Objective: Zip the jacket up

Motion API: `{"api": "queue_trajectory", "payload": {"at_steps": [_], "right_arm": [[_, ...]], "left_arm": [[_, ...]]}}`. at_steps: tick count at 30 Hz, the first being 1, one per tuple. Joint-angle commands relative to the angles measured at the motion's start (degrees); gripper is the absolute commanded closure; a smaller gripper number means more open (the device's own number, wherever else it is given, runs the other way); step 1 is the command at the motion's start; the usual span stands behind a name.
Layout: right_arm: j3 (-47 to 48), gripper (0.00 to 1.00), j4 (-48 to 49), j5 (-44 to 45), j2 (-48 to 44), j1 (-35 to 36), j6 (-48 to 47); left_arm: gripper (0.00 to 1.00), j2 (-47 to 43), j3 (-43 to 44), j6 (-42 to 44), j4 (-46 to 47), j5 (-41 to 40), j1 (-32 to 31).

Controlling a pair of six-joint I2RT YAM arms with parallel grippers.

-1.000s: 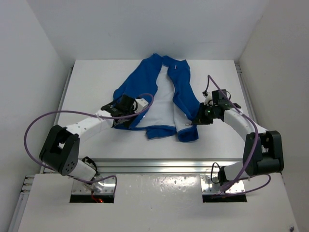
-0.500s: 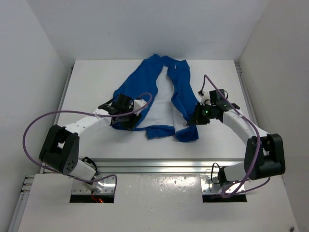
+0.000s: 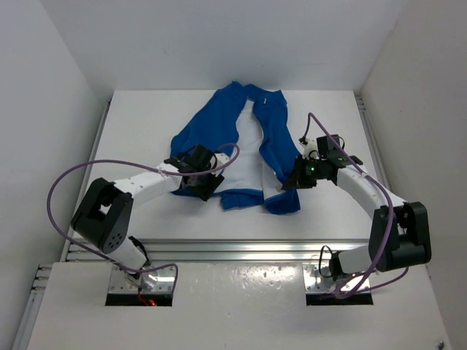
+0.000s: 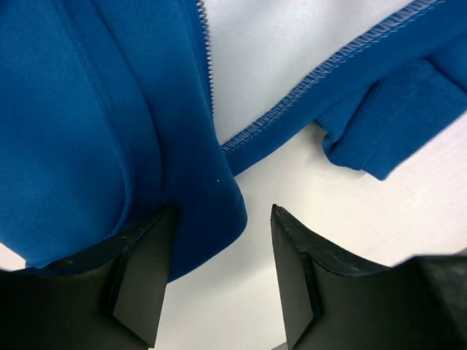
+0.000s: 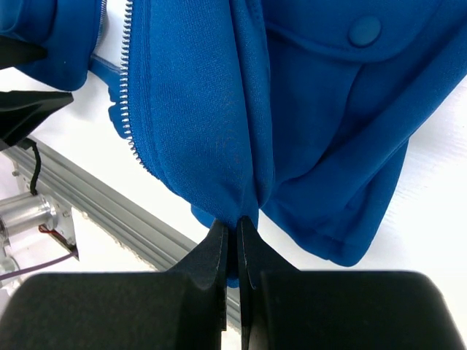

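**Jacket (image 3: 248, 146) spread unzipped on the desk (image 3: 139, 124); one claw pinched, one parted**

From the top view, the blue jacket is seen lying open at the far middle of the desk. Its white lining is exposed between the two front panels, and its hem is turned toward the arms. The left arm is stretched low across the desk from the left, and the left claw (image 3: 204, 182) is set at the lower corner of the left panel. The right arm is bent in from the right, and the right claw (image 3: 292, 179) is placed at the inner edge of the right panel, near its hem.

What the top view leaves unclear is settled by the wrist views. In the left wrist view, the fingers (image 4: 142, 281) are shown held apart. The rounded bottom corner of the panel lies between them, and a row of zipper teeth (image 4: 206, 58) runs up the panel's edge. In the right wrist view, the fingers are shown pressed together on a raised fold of blue fabric. A pocket flap with a round button (image 5: 364, 30) is seen beyond, and the desk's metal rail (image 5: 109, 208) lies below
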Motion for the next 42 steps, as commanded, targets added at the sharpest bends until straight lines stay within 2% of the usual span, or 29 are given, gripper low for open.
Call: {"api": "queue_trajectory", "payload": {"at_steps": [1,9,16,22,30,35,39,42], "right_arm": [[1.83,1.00,0.89,-1.02,-0.66,0.06,0.15],[1.91,1.00,1.06,-1.02,-0.22,0.23,0.50],[1.65,1.00,1.59,-1.28,0.04,0.23,0.68],[1.30,1.00,1.94,-1.63,-0.22,0.14,0.24],[1.30,1.00,1.77,-1.64,-0.22,0.32,-0.03],[1.30,1.00,1.77,-1.81,-0.05,0.49,0.06],[1.39,1.00,1.94,-1.72,-0.04,0.76,0.06],[1.47,1.00,1.94,-1.72,0.13,0.84,0.06]], "left_arm": [[0.41,1.75,0.60,-3.34,0.05,-4.85,-0.49],[0.43,6.59,2.35,-6.16,0.57,-9.07,-0.49],[0.59,7.83,5.07,-6.16,0.57,-6.45,-0.49],[0.59,5.99,5.61,-3.80,0.57,1.10,1.18],[0.65,5.98,5.61,-3.79,0.57,4.71,2.41],[0.57,5.98,6.13,-3.26,0.05,6.13,3.47],[0.54,5.98,6.13,-3.26,0.05,7.18,4.00],[0.63,6.51,6.66,-3.26,0.05,7.96,4.52]]}}
